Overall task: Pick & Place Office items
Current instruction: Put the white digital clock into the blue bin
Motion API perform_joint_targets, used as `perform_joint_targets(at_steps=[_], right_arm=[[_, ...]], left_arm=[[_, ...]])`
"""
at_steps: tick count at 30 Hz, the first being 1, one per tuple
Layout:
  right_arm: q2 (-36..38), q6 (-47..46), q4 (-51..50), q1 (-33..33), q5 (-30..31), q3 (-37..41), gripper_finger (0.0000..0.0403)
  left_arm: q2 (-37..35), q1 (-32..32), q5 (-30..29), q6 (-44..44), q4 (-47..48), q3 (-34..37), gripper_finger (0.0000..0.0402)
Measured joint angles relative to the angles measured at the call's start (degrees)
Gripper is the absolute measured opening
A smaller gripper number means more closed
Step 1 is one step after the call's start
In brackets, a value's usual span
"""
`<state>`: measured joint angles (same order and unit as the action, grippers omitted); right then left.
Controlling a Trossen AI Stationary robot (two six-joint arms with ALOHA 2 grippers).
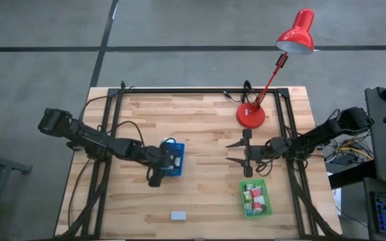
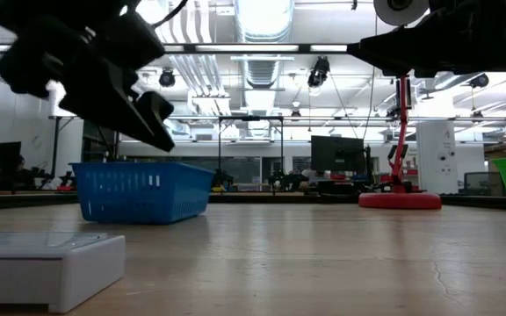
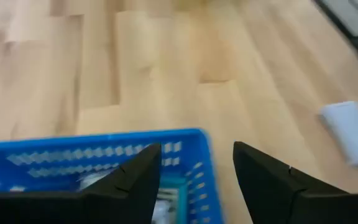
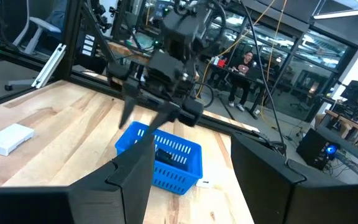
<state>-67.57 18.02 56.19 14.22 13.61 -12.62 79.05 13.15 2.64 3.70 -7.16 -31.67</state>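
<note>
A small white block (image 1: 178, 215) lies flat on the wood near the table's front edge, also in the low view (image 2: 46, 263) and the left wrist view (image 3: 350, 130). The blue tray (image 1: 177, 159) at the middle left holds a few small items (image 3: 166, 196). The green tray (image 1: 255, 199) at the near right holds several red, white and green items (image 1: 252, 196). My left gripper (image 3: 197, 148) hangs open above the blue tray's near edge (image 1: 161, 169), holding nothing. My right gripper (image 1: 235, 152) waits open and level above the table, between the two trays, empty (image 4: 191, 142).
A red desk lamp stands on its round base (image 1: 250, 115) at the far right, its arm and shade reaching beyond the table's far edge. Dark frame rails (image 1: 200, 91) run along the far edge and both sides. Bare wood lies between the two trays.
</note>
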Motion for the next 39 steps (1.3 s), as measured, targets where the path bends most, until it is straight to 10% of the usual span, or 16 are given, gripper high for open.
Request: perform_joint_targets(at_steps=[25, 39], right_arm=[[0.0, 0.0, -0.2, 0.0, 0.0, 0.0, 0.0203], [0.0, 0.4, -0.2, 0.0, 0.0, 0.0, 0.0203]], left_arm=[[5.9, 14.0, -5.4, 5.1, 12.7, -15.7, 0.0209], [7.6, 14.4, 5.9, 13.6, 8.7, -15.3, 0.0248]])
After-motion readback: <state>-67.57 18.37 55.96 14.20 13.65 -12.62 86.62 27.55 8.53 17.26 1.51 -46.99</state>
